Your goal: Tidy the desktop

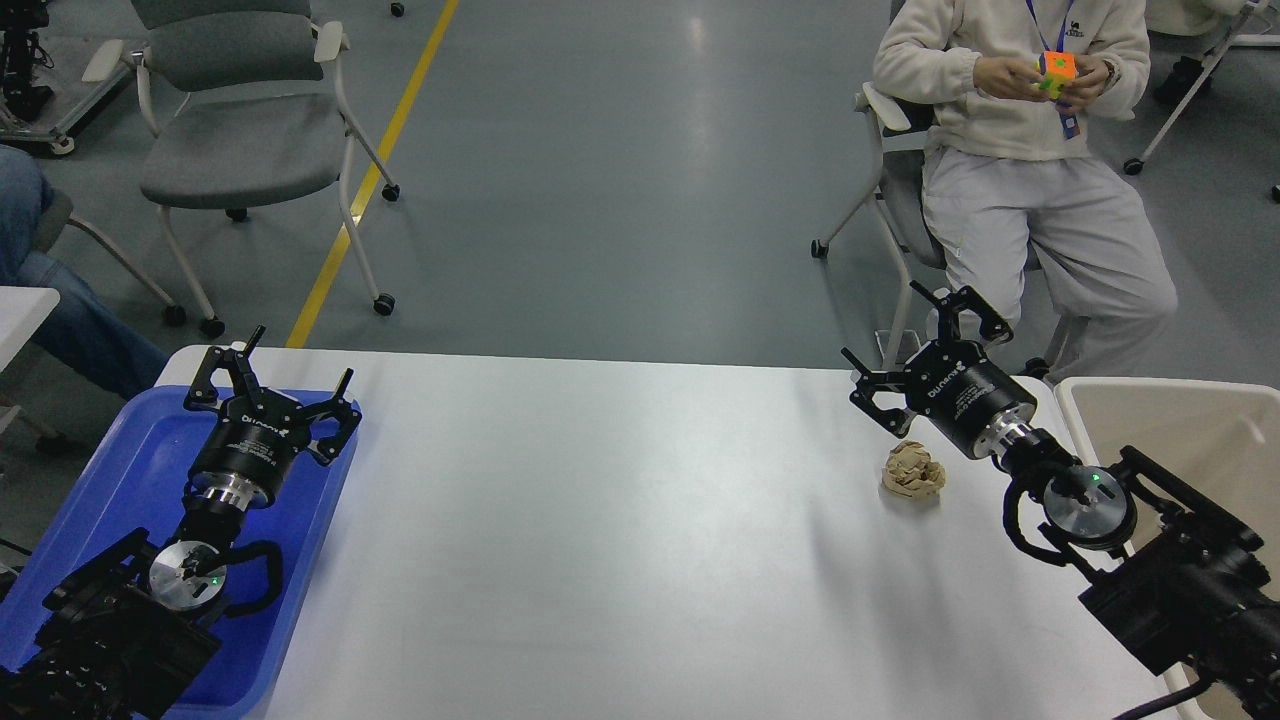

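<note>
My right jaws (925,350) hang released just beyond the crumpled paper ball (913,470) on the worktop (600,520), beside the beige bin (1180,430); my left jaws (272,385), also released, wait over the blue tray (120,470).

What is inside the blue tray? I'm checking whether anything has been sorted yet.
The blue tray shows only bare blue floor; the left arm and left gripper above it cover its middle and near end.
</note>
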Controlling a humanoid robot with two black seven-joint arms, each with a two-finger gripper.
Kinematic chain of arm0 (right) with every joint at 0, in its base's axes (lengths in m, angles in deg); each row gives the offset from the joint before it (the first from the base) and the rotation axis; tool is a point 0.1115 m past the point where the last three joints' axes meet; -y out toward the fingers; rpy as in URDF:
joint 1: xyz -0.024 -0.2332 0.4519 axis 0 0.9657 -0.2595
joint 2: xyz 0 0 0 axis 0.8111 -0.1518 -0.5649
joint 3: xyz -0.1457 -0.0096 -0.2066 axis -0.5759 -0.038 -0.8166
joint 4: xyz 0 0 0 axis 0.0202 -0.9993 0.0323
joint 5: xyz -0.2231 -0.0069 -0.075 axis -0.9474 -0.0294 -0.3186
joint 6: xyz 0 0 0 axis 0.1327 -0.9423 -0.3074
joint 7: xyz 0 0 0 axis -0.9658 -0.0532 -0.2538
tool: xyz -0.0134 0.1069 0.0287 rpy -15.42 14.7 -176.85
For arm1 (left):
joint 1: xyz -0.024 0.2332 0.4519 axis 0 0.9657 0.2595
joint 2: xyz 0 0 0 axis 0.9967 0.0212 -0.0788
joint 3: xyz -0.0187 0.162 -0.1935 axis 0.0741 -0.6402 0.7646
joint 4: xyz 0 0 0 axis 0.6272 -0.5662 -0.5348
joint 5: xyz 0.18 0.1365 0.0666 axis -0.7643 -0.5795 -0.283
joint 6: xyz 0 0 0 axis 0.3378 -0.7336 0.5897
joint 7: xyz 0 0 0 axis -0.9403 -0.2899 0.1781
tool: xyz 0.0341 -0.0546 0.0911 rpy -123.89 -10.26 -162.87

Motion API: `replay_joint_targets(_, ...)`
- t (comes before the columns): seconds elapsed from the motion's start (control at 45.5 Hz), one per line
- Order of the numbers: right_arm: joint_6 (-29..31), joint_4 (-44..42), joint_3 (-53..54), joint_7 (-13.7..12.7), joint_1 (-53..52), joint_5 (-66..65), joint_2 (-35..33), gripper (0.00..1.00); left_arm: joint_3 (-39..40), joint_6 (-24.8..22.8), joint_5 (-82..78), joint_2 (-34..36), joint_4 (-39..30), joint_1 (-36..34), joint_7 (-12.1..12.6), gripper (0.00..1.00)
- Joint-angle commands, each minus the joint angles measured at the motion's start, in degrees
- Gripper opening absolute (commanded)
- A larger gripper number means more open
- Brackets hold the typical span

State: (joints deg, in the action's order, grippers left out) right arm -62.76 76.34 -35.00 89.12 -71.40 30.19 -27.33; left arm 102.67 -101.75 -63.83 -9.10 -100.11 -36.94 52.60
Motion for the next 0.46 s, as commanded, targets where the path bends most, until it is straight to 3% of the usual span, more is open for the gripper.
replay_joint_targets(0.0, 3.7, -3.1, 0.0, 0.1, 0.9, 0.5, 0.4, 1.0, 0.0, 0.0, 0.0, 0.0, 0.0, 0.0, 0.0, 1.0)
replay_joint_targets(0.439, 4.5, -3.3, 0.5, 0.1, 1.4, 0.7, 0.1, 1.0, 0.0, 0.0, 0.0, 0.0, 0.0, 0.0, 0.0, 1.0)
